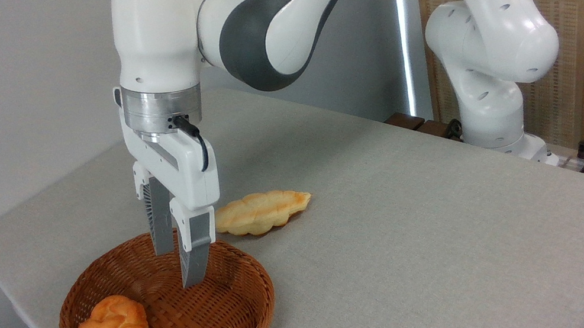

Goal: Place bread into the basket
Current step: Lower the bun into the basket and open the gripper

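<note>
Jaws spread apart and holding nothing, the gripper [181,267] hangs point-down over the far half of a wicker basket [246,310], its two flat grey fingers [193,259] tapering to blunt tips; the rear finger shows a ribbed inner face. The finger mounts and the arm [266,18] above them are glossy white plastic with a brushed metal collar at the wrist, a black cable looping from it, and a dark grey band at the elbow. The bread [113,326], a small round bun with a knobbly, knotted top, golden-yellow and browned along its folds, lies inside the basket against the left wall, apart from the fingers. It is too nearly round to give a clear long axis or heading. The basket is oval, shallow and reddish-brown, tightly woven with a thick braided rim, and sits at the near left corner of the table [431,235], which is covered in a pale grey, finely textured cloth-like surface. Just beyond the basket's rim lies a long, flat, leaf-shaped pastry [263,212], golden and scalloped, its length running left to right. No writing or label can be read anywhere.
</note>
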You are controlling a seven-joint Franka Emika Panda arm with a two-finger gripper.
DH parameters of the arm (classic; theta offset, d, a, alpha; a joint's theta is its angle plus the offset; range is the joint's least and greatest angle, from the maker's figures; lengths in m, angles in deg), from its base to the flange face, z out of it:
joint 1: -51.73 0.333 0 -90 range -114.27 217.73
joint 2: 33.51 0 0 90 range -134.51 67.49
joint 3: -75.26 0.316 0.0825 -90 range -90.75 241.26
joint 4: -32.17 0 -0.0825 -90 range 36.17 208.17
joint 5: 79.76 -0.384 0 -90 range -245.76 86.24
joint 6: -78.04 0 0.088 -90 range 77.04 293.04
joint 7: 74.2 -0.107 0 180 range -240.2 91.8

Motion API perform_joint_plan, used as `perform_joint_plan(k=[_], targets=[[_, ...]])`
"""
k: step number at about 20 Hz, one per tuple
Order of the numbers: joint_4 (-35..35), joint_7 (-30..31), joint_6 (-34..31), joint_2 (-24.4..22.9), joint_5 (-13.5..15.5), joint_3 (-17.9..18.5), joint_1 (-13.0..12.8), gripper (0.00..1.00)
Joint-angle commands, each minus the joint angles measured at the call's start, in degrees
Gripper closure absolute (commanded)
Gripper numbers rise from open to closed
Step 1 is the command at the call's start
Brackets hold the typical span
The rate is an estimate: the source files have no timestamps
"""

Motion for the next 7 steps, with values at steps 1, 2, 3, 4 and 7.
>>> perform_joint_plan(k=[1,2,3,4,7], targets=[[-0.42,0.49,0.02,-0.08,0.98,0.69,-0.41,0.00],[-0.42,0.58,0.02,-0.17,0.98,0.69,-0.41,0.00],[-0.42,0.58,0.02,-0.17,0.89,0.69,-0.41,0.00],[-0.42,0.49,-0.07,-0.17,0.98,0.69,-0.41,0.00],[-0.33,0.58,-0.16,-0.17,0.89,0.69,-0.41,0.00]])
